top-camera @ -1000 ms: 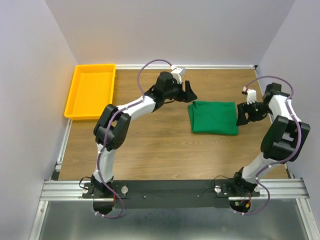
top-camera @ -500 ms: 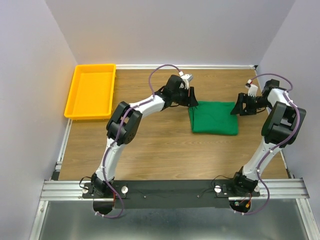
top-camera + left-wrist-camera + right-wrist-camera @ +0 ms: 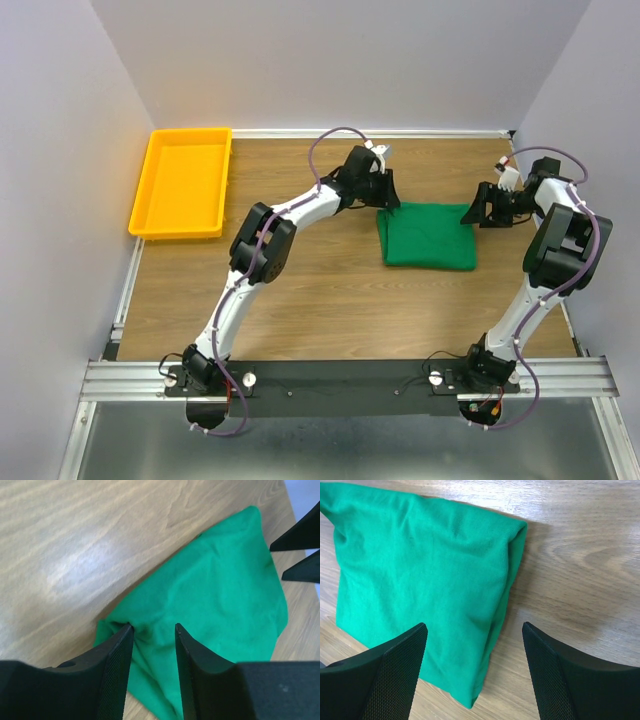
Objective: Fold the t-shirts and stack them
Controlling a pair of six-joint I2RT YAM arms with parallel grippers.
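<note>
The green t-shirt (image 3: 430, 235) lies folded into a rectangle on the wooden table, right of centre. My left gripper (image 3: 388, 203) is down on its far left corner. In the left wrist view the jaws of this gripper (image 3: 153, 626) stand partly closed astride the t-shirt (image 3: 220, 585), with a gap still between them and cloth puckered against the left fingertip (image 3: 125, 632). My right gripper (image 3: 478, 213) hovers at the far right corner. In the right wrist view it (image 3: 474, 626) is wide open over the folded edge of the t-shirt (image 3: 420, 565), touching nothing.
A yellow tray (image 3: 185, 180) sits at the far left of the table, with nothing in it. Grey walls close in the back and both sides. Bare wood (image 3: 320, 290) lies between the t-shirt and the arm bases.
My left gripper moved right onto the t-shirt's far left corner and its jaws narrowed. My right gripper swung in to the far right corner, still wide open.
</note>
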